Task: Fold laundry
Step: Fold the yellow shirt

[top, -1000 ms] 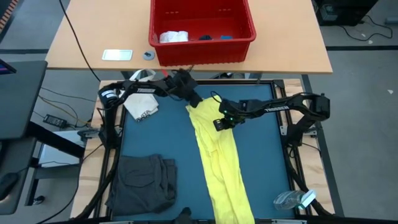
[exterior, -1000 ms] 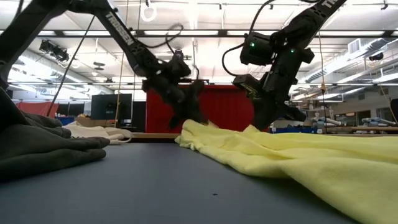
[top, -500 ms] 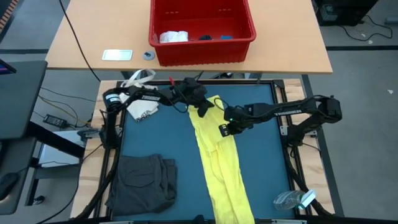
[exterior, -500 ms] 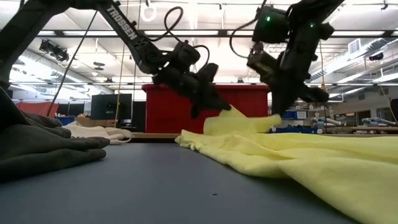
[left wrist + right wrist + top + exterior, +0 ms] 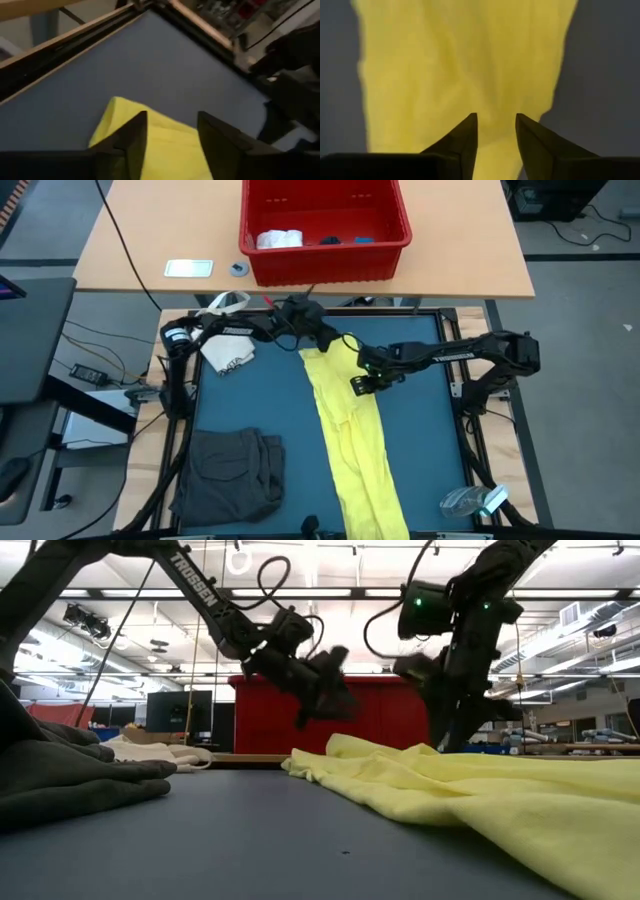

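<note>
The yellow T-shirt (image 5: 352, 440) lies as a long narrow strip down the middle of the blue table (image 5: 240, 400), from the front edge to the far end. It looks thin, light and very soft, so I judge it will sag and wrinkle when lifted; the best hold is at the far corners or the hem, one for each hand. The right gripper (image 5: 360, 383) hovers over the shirt's upper part, fingers apart, holding nothing. The left gripper (image 5: 327, 340) is above the far end of the shirt, also parted and empty.

The low view shows both grippers clear above the cloth, which the high view cannot tell. Both views show the grey garment (image 5: 232, 470) near the front left, well apart, and the red basket (image 5: 325, 260) beyond the table.
</note>
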